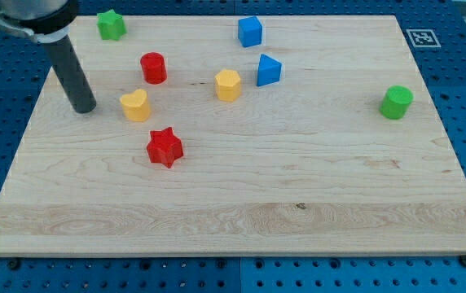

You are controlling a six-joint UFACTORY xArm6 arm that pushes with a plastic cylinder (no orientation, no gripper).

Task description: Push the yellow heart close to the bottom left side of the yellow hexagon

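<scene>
Camera view: my tip (84, 109), a bare rod holding nothing, sits just left of the yellow heart (135, 106), apparently positioned to push it rightward toward the yellow hexagon (228, 85).

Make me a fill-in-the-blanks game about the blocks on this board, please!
1. My tip sits to the view's ____ of the yellow heart.
2. The block just below the yellow heart is the red ____.
3. The blue triangular block sits just to the view's right of the yellow ____.
4. The green cylinder stands alone near the board's ____ edge.

Missing words: left; star; hexagon; right
</scene>
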